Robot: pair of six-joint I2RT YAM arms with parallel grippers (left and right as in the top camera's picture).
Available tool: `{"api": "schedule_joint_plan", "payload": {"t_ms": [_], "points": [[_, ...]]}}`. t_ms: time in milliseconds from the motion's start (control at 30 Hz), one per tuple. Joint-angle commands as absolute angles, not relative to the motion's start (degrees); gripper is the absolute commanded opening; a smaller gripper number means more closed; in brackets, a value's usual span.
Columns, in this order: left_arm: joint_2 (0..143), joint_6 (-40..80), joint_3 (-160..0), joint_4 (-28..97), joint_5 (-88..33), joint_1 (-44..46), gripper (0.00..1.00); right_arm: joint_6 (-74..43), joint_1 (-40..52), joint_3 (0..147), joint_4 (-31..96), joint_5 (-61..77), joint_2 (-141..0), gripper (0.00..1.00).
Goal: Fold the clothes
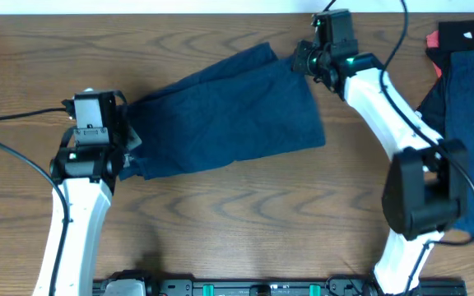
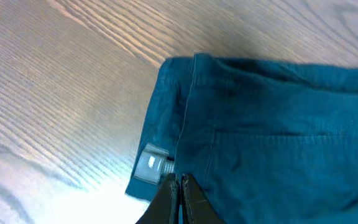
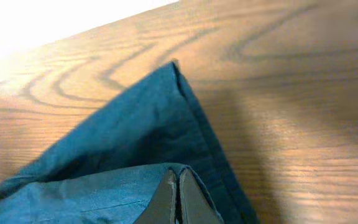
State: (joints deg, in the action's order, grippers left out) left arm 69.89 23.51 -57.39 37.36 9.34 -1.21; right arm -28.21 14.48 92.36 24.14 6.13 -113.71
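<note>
Nearest, along the lower middle of the overhead view: a wide stretch of bare wooden table (image 1: 237,222) between the 2 white arms, open room from the bottom edge up to the cloth.

Above that, across the centre of the frame: the navy garment (image 1: 229,115), slanted from lower left to upper right. Flat in the main, with soft creases. Lower hem roughly straight; right end cut off in a clean diagonal; upper right corner drawn to a point.

At the garment's left end: left gripper (image 1: 126,141), pinched tight on the cloth edge. In the left wrist view, closed to a thin line at the bottom centre (image 2: 179,183), just beside a small pale label (image 2: 151,165), with seams and a folded band running up the cloth (image 2: 278,137). Bare wood over the whole left half of that frame.

At the upper right corner of the garment: right gripper (image 1: 301,59), likewise clamped on the cloth. In the right wrist view, closed at the bottom centre (image 3: 174,180) on a raised fold, with a hemmed corner of the garment (image 3: 123,137) pointing up the frame and clear wood to its right.

Farthest, along the top of the overhead view: the table's far edge, close behind the right gripper, little room there.

At the right edge: a separate pile with a navy piece (image 1: 471,107), a black piece (image 1: 467,37) and a red piece (image 1: 433,41) on top of one another, well apart from the spread garment.
</note>
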Motion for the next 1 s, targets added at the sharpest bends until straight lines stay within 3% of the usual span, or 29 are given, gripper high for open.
{"api": "schedule_joint_plan", "payload": {"t_ms": [0,167,500,967], "points": [[68.93,22.41,-58.19,38.65,7.31,-0.12,0.17,-28.60,14.22,93.65,25.67,3.92,-111.11,0.01],[73.89,15.40,-58.19,38.04,-1.41,-0.14,0.71,-28.03,14.15,93.65,28.32,2.11,-110.45,0.01],[90.21,12.38,-58.54,28.93,-8.56,-2.74,0.79,-28.05,13.34,93.65,35.79,0.86,-109.27,0.01],[92.60,8.36,-59.55,18.37,-8.91,-6.20,0.79,-26.02,12.51,93.62,48.47,0.84,-98.76,0.01]]}}
